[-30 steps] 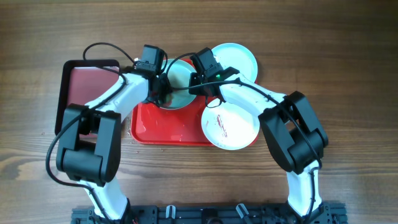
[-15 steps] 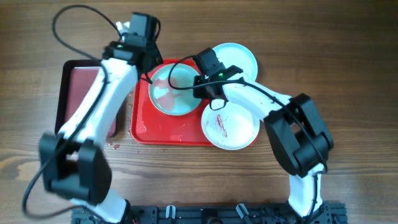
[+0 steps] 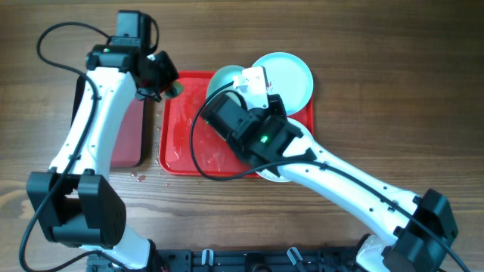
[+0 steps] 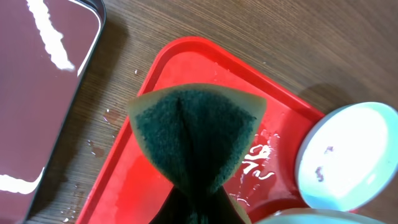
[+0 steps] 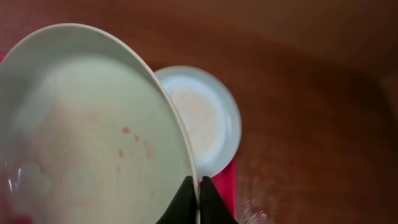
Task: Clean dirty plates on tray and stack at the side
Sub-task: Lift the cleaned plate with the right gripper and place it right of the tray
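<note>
Wooden tabletop (image 3: 423, 113): right gripper (image 5: 198, 198) clamps smeared round mint-white plate (image 5: 93, 124) by rim, at 12 o'clock of red rectangular plastic tray (image 3: 178, 143); thin edge grip may slip. Left gripper (image 3: 162, 79) pinches green sponge (image 4: 196, 130).

Large bright red rectangular plastic tray (image 3: 181, 147), wet, at table centre. One round pale mint-white plate (image 3: 293, 74) lies flat over its far-right corner; a second plate (image 5: 81, 137), faintly red-spotted, hangs tilted above the tray; a third plate (image 3: 271, 177), mostly hidden, near right
</note>
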{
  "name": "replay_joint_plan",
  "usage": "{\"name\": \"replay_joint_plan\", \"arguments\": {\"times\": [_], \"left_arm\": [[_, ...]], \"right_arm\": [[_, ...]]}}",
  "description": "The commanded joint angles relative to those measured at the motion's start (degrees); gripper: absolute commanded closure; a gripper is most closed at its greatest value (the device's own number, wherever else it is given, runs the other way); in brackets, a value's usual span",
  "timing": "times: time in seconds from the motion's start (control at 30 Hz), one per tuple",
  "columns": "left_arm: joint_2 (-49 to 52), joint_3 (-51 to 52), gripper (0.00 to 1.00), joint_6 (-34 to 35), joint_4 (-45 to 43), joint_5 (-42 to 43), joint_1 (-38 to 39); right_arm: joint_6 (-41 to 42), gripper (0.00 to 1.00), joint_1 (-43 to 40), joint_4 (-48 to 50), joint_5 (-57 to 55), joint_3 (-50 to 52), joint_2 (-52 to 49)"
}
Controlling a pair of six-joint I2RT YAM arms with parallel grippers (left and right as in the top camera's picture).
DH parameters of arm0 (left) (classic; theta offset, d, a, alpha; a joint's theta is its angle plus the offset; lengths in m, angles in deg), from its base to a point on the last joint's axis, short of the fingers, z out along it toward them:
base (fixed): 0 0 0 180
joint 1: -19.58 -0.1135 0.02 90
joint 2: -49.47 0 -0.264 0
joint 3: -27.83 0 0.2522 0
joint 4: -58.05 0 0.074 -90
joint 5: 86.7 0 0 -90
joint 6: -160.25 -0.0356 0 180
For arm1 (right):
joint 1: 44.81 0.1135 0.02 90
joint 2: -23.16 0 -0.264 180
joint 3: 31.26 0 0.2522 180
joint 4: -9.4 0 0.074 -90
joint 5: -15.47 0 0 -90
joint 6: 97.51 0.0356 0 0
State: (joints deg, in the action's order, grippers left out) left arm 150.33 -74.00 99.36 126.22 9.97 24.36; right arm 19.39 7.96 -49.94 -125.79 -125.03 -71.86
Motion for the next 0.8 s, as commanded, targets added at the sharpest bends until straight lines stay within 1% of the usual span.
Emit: {"name": "replay_joint_plan", "arguments": {"times": [0.0,0.1,0.17,0.27,0.37,0.4,0.57,0.63,0.67,0.7,0.73,0.77], "left_arm": [[0.5,0.1,0.96,-3.2,0.0,5.9,-1.0],[0.5,0.1,0.96,-3.2,0.3,6.0,-0.5],[0.5,0.1,0.96,-3.2,0.3,6.0,-0.5],[0.5,0.1,0.96,-3.2,0.3,5.9,-0.5],[0.5,0.1,0.96,-3.2,0.3,5.9,-0.5],[0.5,0.1,0.96,-3.2,0.3,5.9,-0.5],[0.5,0.1,0.96,-3.2,0.3,5.9,-0.5],[0.5,0.1,0.96,-3.2,0.3,5.9,-0.5],[0.5,0.1,0.96,-3.2,0.3,5.9,-0.5],[0.5,0.1,0.96,-3.2,0.3,5.9,-0.5],[0.5,0.1,0.96,-3.2,0.3,5.9,-0.5],[0.5,0.1,0.96,-3.2,0.3,5.9,-0.5]], "right_arm": [[-5.7,0.96,2.9,2.6,-16.6,0.0,0.0],[-15.6,0.96,4.8,8.0,-26.8,0.0,0.0],[-22.1,0.96,5.7,12.5,-30.2,0.0,0.0],[-29.2,0.96,6.9,20.2,-35.8,0.0,0.0],[-36.8,0.96,7.2,27.8,-35.8,0.0,0.0],[-37.3,0.96,7.2,28.4,-35.8,0.0,0.0],[-37.1,0.96,7.2,28.7,-35.7,0.0,0.0],[-34.5,0.96,7.2,27.1,-34.3,0.0,0.0],[-32.9,0.96,7.2,24.3,-29.8,0.1,0.0],[-29.8,0.96,7.2,19.0,-21.2,0.1,0.0],[-25.1,0.96,7.1,13.6,-11.6,0.1,0.0],[-17.6,0.96,6.1,9.9,-0.3,0.1,0.0]]}}
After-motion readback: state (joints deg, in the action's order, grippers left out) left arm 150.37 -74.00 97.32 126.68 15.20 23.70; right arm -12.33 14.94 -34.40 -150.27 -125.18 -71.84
